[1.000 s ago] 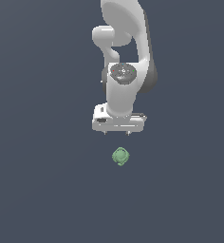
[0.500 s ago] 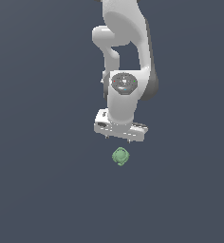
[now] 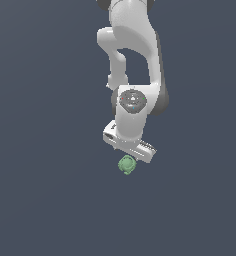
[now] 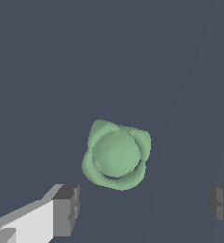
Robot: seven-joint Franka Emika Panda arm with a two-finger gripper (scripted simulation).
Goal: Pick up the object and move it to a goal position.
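Pale green and lumpy, the small roundish object [image 4: 116,154] lies on the flat slate-grey counter [image 4: 47,61], seen in the wrist view ahead of the white end effector [image 4: 144,206], whose dark-padded fingertips [image 4: 66,209] stand spread wide with nothing between them. No long axis shows on the lump. In the exterior view the object [image 3: 126,165] sits just below the end effector [image 3: 130,152], near its middle, so a short advance should bring the fingers to either side.
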